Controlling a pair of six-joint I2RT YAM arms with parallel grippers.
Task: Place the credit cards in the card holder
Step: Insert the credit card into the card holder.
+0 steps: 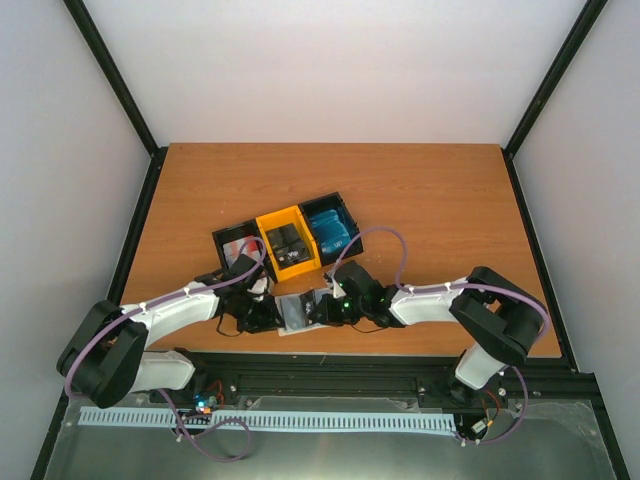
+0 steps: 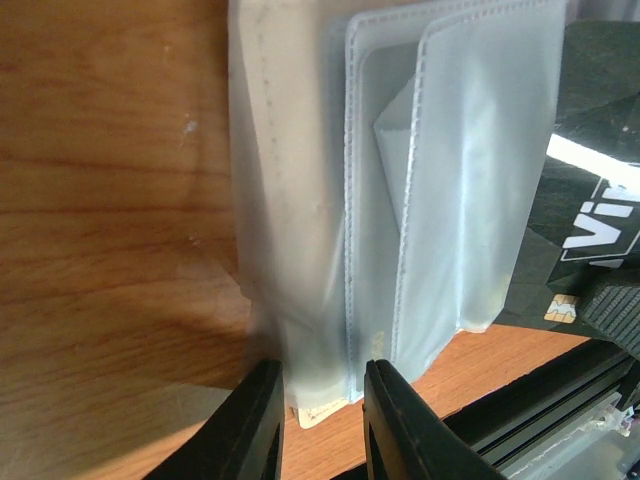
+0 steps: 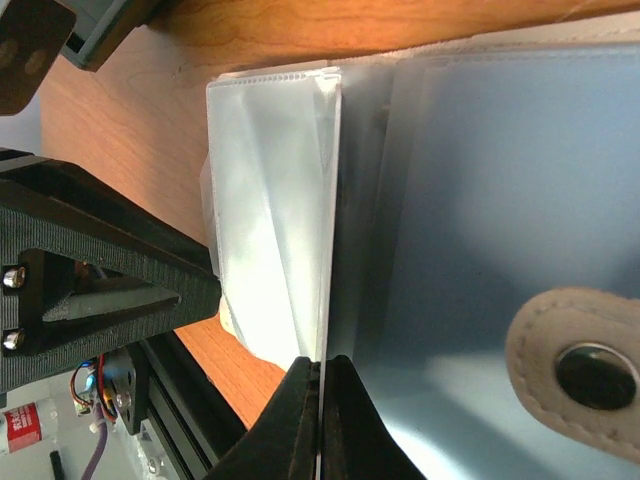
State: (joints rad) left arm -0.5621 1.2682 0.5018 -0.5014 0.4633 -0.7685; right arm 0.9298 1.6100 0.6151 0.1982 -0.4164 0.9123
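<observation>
The card holder (image 1: pixel 295 312) lies open near the table's front edge between both grippers, its clear pockets (image 2: pixel 440 180) and pale blue-grey inside (image 3: pixel 480 200) facing up. My left gripper (image 2: pixel 325 420) (image 1: pixel 262 312) is part open around the holder's near edge, one finger on each side. My right gripper (image 3: pixel 320 420) (image 1: pixel 325 308) is shut on a black credit card (image 2: pixel 585 220) with white lettering and a chip. The right wrist view shows only the card's thin edge (image 3: pixel 322 300), lying against the clear pocket's opening. More credit cards sit in the tray (image 1: pixel 285 240).
A black-and-yellow three-compartment tray stands just behind the grippers, with dark cards in the yellow middle bin and blue cards (image 1: pixel 330 230) in the right bin. The holder's beige snap tab (image 3: pixel 585 375) lies to the right. The black front rail (image 2: pixel 560 420) runs close by.
</observation>
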